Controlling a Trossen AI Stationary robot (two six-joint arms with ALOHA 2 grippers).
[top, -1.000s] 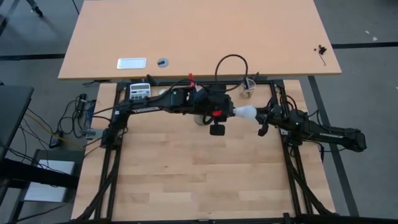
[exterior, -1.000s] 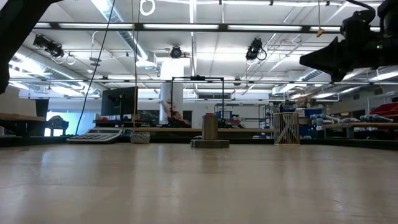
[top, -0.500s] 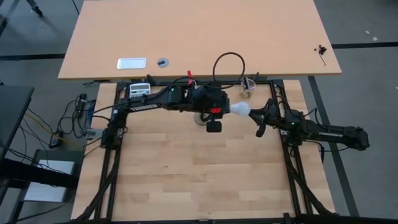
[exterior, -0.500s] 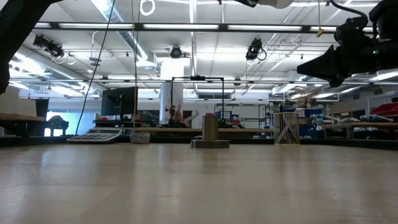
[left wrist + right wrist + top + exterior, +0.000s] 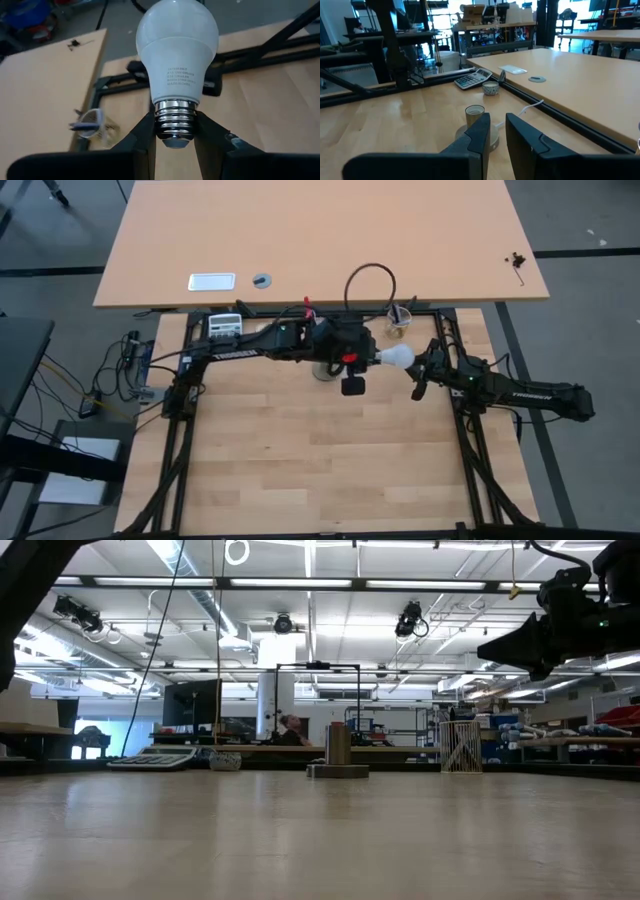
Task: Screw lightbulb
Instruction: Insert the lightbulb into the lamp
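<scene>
The white lightbulb is held by my left gripper above the table's far middle, slanting down, with its globe toward the table's right; the left wrist view shows it too. The grey socket stands upright on its round base, below and left of the bulb, partly under my left arm in the high view. My right gripper is empty, just right of the bulb, pointing toward the socket, its fingers a narrow gap apart. My left gripper pinches the bulb's grey screw end between its two fingers, one on each side. The fingers come slanting down from the table's left, in line with the bulb. The bulb is clear of the table, and its globe sticks out past the fingertips.
A calculator and a small pale tin lie at the far left. A clear cup stands at the far right. A thin white cord runs from the socket base. A larger table stands beyond the far edge.
My left gripper has gone a little toward the table's left and far edges with the bulb, then back toward the right. The bulb stays tilted in its hold. My right gripper has gone slightly toward the left.
</scene>
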